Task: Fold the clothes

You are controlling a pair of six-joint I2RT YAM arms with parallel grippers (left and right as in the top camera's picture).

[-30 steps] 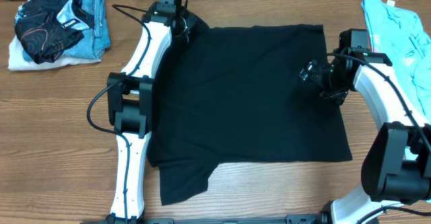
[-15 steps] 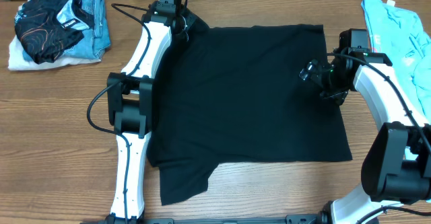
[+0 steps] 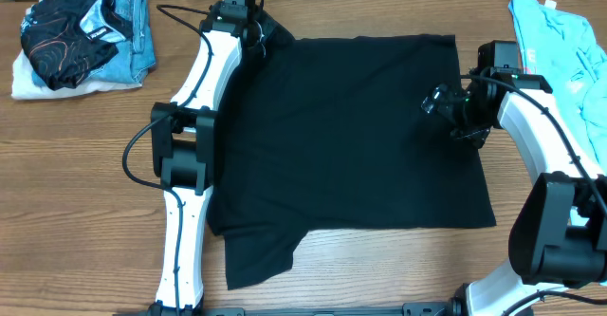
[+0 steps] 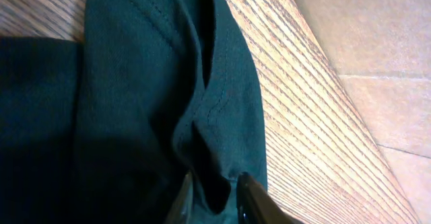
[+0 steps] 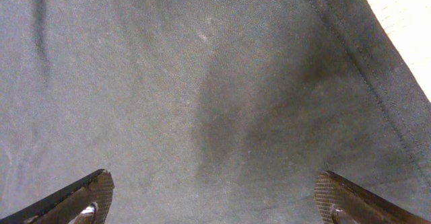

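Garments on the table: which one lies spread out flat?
The black T-shirt in the middle; the light blue shirt and the left pile are rumpled.

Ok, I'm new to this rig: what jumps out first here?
A large black T-shirt lies spread across the middle of the table. The left gripper is closing on a fold at its far left corner, while the right gripper stands wide open over its right side. A light blue T-shirt lies at the right edge.

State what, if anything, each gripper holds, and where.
The left gripper holds nothing yet, closing on the black cloth T-shirt at a fold near its hemmed edge; the open right gripper holds nothing.
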